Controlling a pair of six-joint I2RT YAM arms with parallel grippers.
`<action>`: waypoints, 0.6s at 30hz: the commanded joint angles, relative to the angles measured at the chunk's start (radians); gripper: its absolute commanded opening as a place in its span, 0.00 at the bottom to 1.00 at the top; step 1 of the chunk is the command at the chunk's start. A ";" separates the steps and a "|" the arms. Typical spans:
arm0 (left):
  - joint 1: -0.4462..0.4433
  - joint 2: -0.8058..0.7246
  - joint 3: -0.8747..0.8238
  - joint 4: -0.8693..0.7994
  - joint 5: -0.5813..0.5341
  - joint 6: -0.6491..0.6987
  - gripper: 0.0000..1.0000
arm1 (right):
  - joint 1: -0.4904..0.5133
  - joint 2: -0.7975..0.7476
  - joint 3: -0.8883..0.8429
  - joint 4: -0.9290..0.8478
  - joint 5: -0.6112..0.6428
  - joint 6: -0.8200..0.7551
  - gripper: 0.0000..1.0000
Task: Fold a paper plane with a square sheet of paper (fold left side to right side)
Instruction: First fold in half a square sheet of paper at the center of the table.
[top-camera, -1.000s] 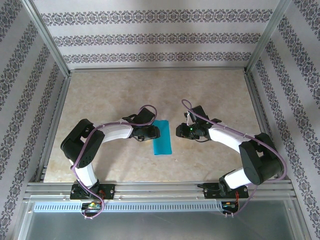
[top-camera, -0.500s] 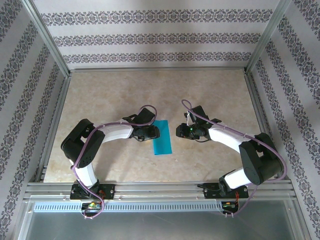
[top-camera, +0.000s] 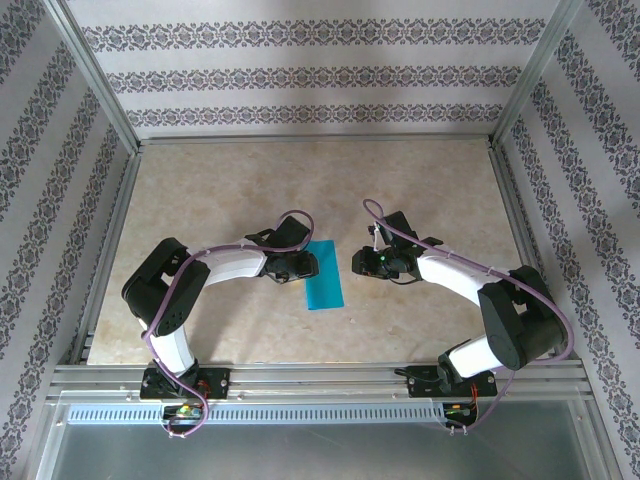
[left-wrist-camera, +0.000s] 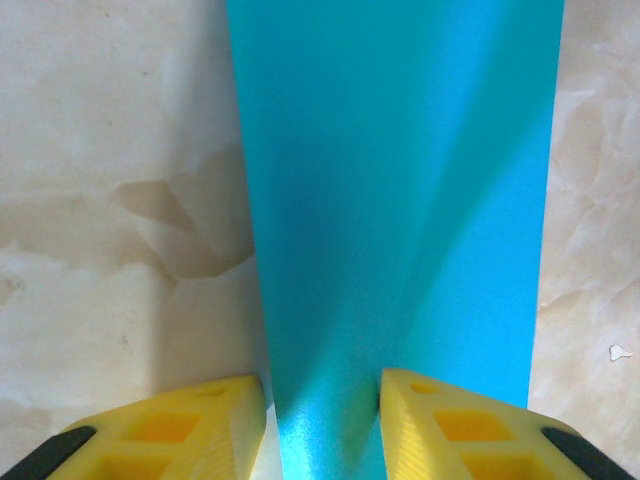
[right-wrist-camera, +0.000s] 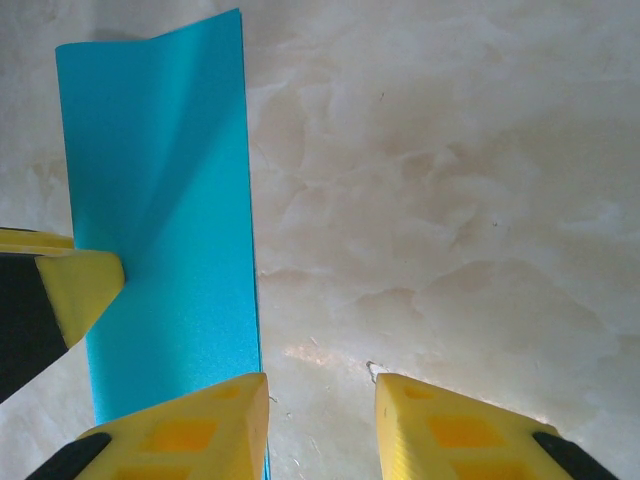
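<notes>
Left wrist view: at the bottom edge the left gripper's fingers stand narrowly apart, straddling a raised ridge of the square sheet of paper; I cannot tell whether they pinch it. Just right of the sheet, the right gripper's fingers hang part-open over bare tabletop. The sheet lies mid-frame from above, already a half-width strip. The flattening and every later plane fold look still to do.

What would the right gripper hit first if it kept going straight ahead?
Probably bare table, just beside the square sheet of paper; one finger of the right gripper lines up with the paper's edge. Depth unclear.
</notes>
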 joint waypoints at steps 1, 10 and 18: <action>-0.017 0.090 -0.040 0.011 -0.053 -0.009 0.38 | 0.001 -0.007 0.007 -0.015 0.008 -0.015 0.35; -0.014 0.091 -0.039 0.001 -0.066 -0.015 0.38 | 0.004 0.000 0.012 -0.016 0.008 -0.016 0.35; -0.014 0.099 -0.034 0.000 -0.065 -0.015 0.38 | 0.009 0.013 0.020 -0.010 -0.016 -0.016 0.35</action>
